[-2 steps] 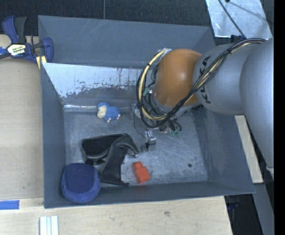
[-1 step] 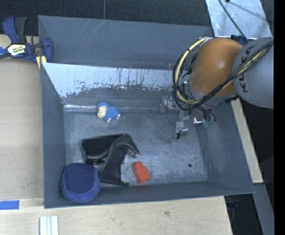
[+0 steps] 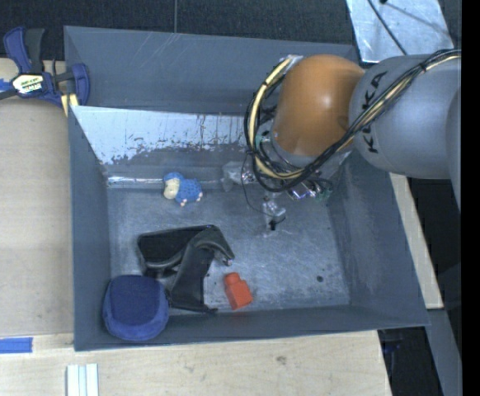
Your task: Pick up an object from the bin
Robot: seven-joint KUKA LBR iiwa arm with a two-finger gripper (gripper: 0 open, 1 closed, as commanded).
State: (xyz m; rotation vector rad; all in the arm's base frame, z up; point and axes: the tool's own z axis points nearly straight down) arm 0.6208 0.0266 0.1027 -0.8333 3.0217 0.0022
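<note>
**Gripper low over bare floor, nothing held**

You've got the gripper (image 3: pixel 273 219) down inside the bin (image 3: pixel 87 221), right of the floor's middle and closer to the far wall than the near one. Bare grey floor under it, no thing between its tips or touching it. You can't tell if it's open or closed: the tip is too small, and the wrist half covers it.

Nearest thing for you: a small orange-red block (image 3: pixel 237 291), toward the near edge and a bit left of the gripper, well apart from it. Just beside that block, to the left, a black floppy strap-like thing (image 3: pixel 182 258) lies crumpled. Its lower left end touches a round dark-blue pouch (image 3: pixel 134 308) in the near left corner. A small blue and yellow toy (image 3: pixel 182 189) sits alone by the far wall, left of the gripper.

Above the gripper you see the orange cover (image 3: pixel 318 106) with cables (image 3: pixel 265 97) looped round it, then the grey arm (image 3: pixel 413 122) crossing the bin's right edge.
</note>
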